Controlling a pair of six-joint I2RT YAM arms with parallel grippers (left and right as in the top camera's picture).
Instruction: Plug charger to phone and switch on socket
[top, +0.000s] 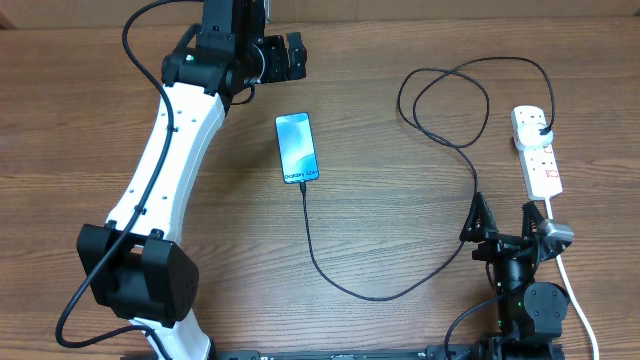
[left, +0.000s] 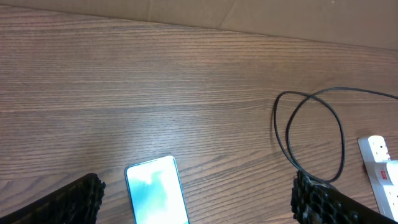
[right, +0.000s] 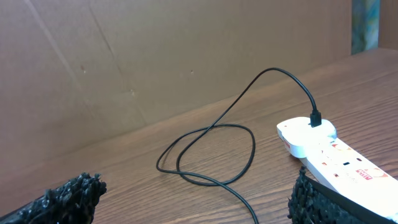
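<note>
The phone (top: 297, 147) lies flat mid-table with its light blue screen up; its top end also shows in the left wrist view (left: 157, 196). The black charger cable (top: 372, 294) runs from the phone's near end, curves right, loops (top: 445, 95) and ends in a black plug (top: 541, 125) seated in a white charger on the white socket strip (top: 537, 150). The strip and plug also show in the right wrist view (right: 316, 119). My left gripper (top: 283, 58) is open and empty, beyond the phone's far end. My right gripper (top: 505, 222) is open and empty, just near of the strip.
The strip's thick white cord (top: 575, 300) runs toward the front right edge beside the right arm. A brown cardboard wall (right: 155, 56) stands behind the table. The cable loop lies on the wood in the left wrist view (left: 311, 137).
</note>
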